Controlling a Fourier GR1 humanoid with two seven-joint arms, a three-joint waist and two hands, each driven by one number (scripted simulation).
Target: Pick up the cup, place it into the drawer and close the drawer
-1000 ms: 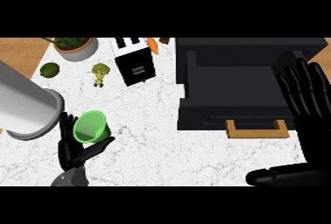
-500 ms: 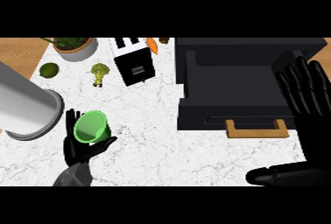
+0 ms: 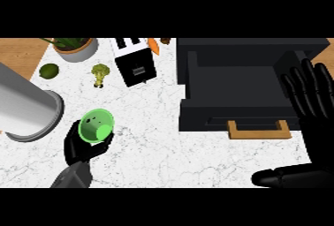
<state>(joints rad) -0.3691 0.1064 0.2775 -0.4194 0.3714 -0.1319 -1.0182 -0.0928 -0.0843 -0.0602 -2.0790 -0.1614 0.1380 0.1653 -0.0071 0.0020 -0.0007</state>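
We look steeply down on a white marble counter [image 3: 195, 154]. Our left hand [image 3: 85, 148] comes in from the lower edge at the left, its fingers curled round a green cup [image 3: 96, 126]. The cup's open mouth faces up toward us, and we see its pale green inside with a few dark specks. The hand hides the cup's lower part, so we cannot tell whether the cup touches the counter.

Just left of the cup lies a big grey cylinder [image 3: 26, 110], tilted, its round end near the hand. Above it, near the counter's far left, sit a lime [image 3: 49, 70] and a small broccoli [image 3: 100, 74], apart from each other. A potted plant [image 3: 75, 46] stands at the top left. Beside the broccoli is a black and white box [image 3: 135, 66], with an orange carrot [image 3: 153, 45] just past its upper right corner.

At the right stands a black cabinet [image 3: 254, 57]. Its drawer [image 3: 241, 88] is pulled out toward us and open at the top, with a wooden handle [image 3: 258, 130] on its front. The cup is well apart from the drawer, off to its left.

Our right hand [image 3: 312, 95] shows at the right edge, fingers straight and spread, pointing up, beside the drawer's right side and holding nothing.
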